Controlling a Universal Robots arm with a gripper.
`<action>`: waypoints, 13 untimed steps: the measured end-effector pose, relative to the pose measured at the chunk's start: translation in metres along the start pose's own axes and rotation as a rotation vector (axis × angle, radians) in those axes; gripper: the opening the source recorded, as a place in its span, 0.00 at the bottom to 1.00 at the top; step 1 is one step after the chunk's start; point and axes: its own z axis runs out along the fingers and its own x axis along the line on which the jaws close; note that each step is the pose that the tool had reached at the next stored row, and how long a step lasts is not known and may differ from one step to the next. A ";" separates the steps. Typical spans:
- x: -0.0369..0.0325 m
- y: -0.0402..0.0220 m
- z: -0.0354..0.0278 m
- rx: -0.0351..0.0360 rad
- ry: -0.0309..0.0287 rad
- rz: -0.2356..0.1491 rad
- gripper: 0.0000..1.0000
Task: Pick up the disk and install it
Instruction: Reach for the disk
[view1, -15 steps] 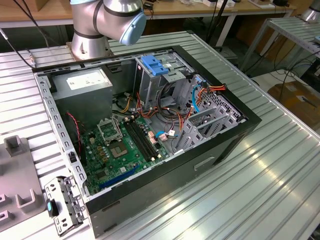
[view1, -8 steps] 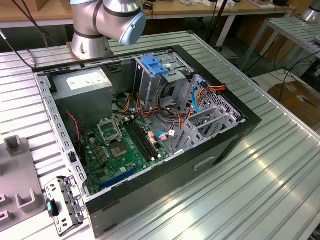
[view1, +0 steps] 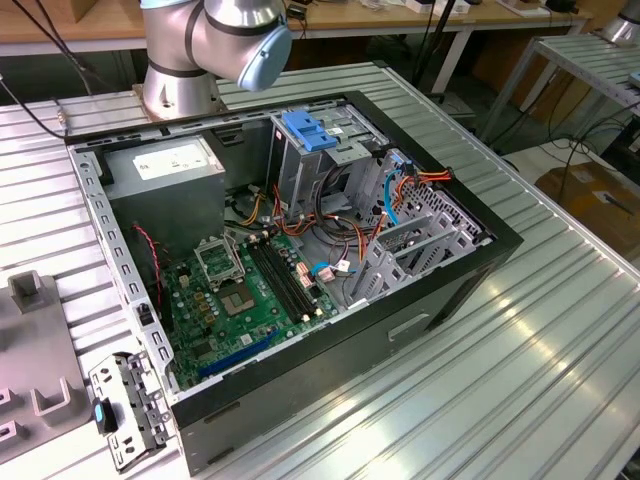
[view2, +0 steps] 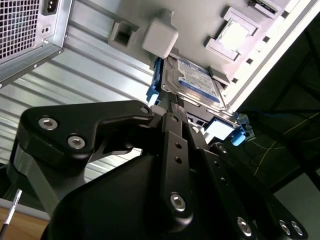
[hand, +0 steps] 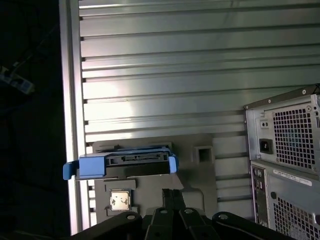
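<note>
Pick pending: we saw the gripper (hand: 173, 192), its fingers pressed together and empty, well above the disk (hand: 125, 163) on its grey tray (hand: 200, 180) | install undone: cage (view1: 300, 168) sat at the motherboard's (view1: 240, 300) 1 o'clock, exterior view

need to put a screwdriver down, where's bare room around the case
Bare ribbed table on the exterior view's right of the case. Crowded: the grey tray on its left, and cables by the drive cage.
</note>
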 end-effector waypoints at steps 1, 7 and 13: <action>0.0040 0.0001 0.0002 0.0000 -0.0001 0.000 0.11; 0.0366 0.0065 0.0056 0.0027 -0.0003 0.000 0.11; 0.0583 0.0171 0.0134 0.0115 -0.0013 0.000 0.11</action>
